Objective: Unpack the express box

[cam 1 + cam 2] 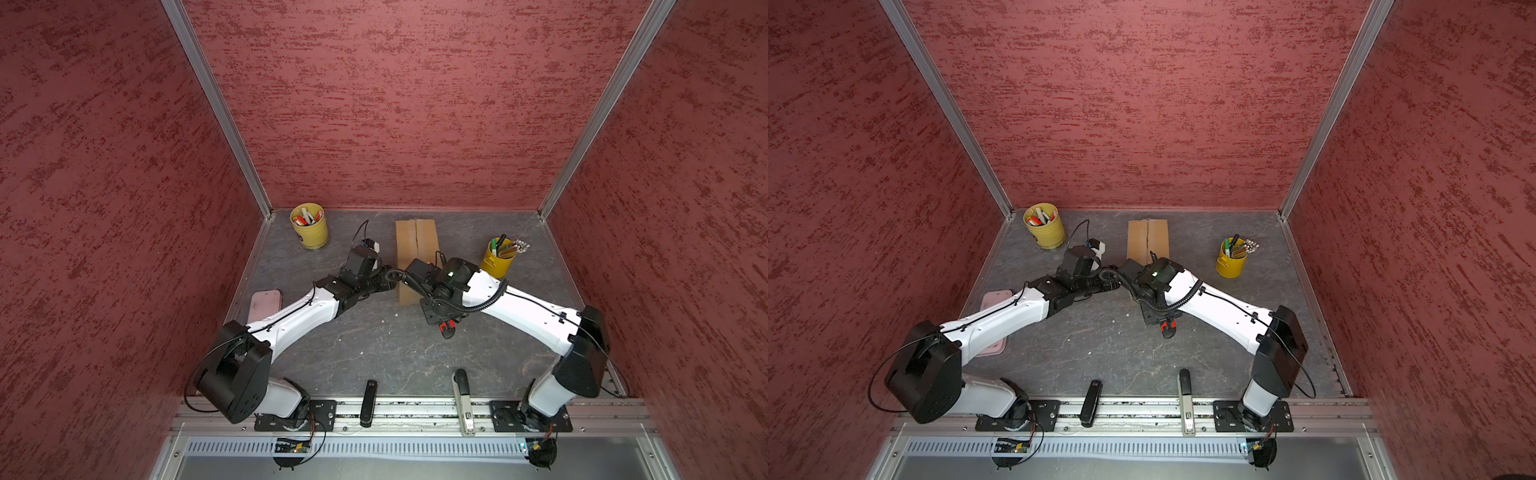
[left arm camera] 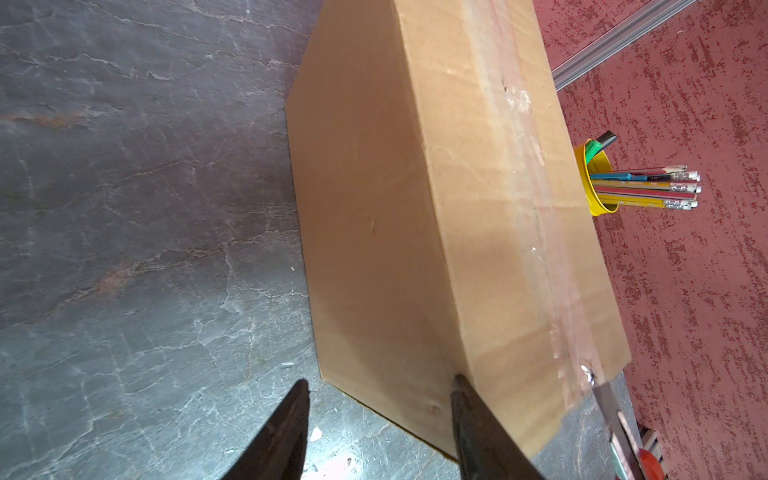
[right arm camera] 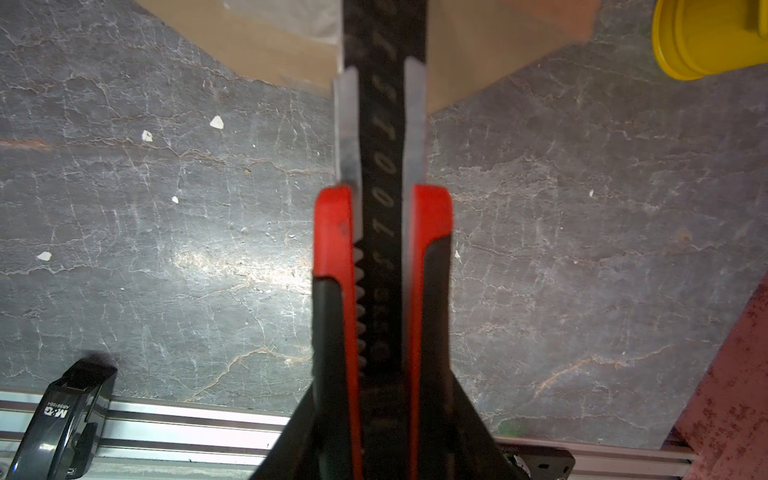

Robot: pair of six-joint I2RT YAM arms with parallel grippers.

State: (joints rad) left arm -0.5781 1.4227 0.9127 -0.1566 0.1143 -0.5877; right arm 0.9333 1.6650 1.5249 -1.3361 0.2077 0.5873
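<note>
Dark grey marbled table [image 1: 374, 353], red textured walls [image 1: 395, 104] on 3 sides. The express box [image 1: 417, 241] is a plain brown carton w/ clear tape along the centre seam, near the pencil cup [image 1: 496, 262]. My left end effector [image 2: 381, 381] is partly open and empty, at the box side away from the cup. My right end effector [image 3: 384, 380] clamps a red/black knife [image 3: 380, 208]. Only the left wrist view shows the blade [image 2: 604, 399] at the tape end.
</note>
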